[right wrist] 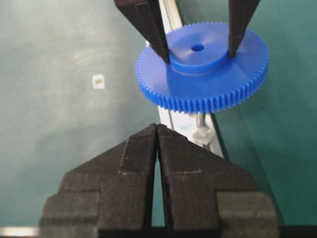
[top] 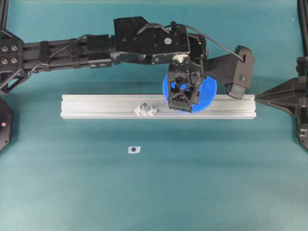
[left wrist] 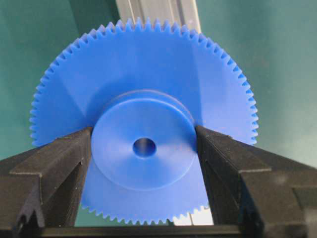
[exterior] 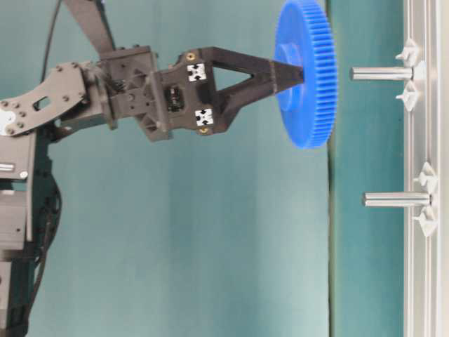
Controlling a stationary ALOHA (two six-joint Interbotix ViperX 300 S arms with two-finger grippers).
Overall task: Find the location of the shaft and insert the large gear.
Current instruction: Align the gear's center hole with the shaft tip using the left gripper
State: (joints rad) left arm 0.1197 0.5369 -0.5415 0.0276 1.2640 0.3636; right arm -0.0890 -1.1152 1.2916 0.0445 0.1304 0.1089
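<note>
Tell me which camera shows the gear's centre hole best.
The left wrist view: the large gear faces it, centre hole plain. The right wrist view shows it slanted. Overhead, the left gripper covers it; the table-level view sees the gear edge-on.

Evenly and brightly lit from above, with soft shadows under the arm (top: 144, 43) on the teal counter (top: 154, 192). Mild glare along the metal rail (top: 96, 107). Sharp on the blue gear (left wrist: 143, 147); slightly soft on the near black jaws.
</note>
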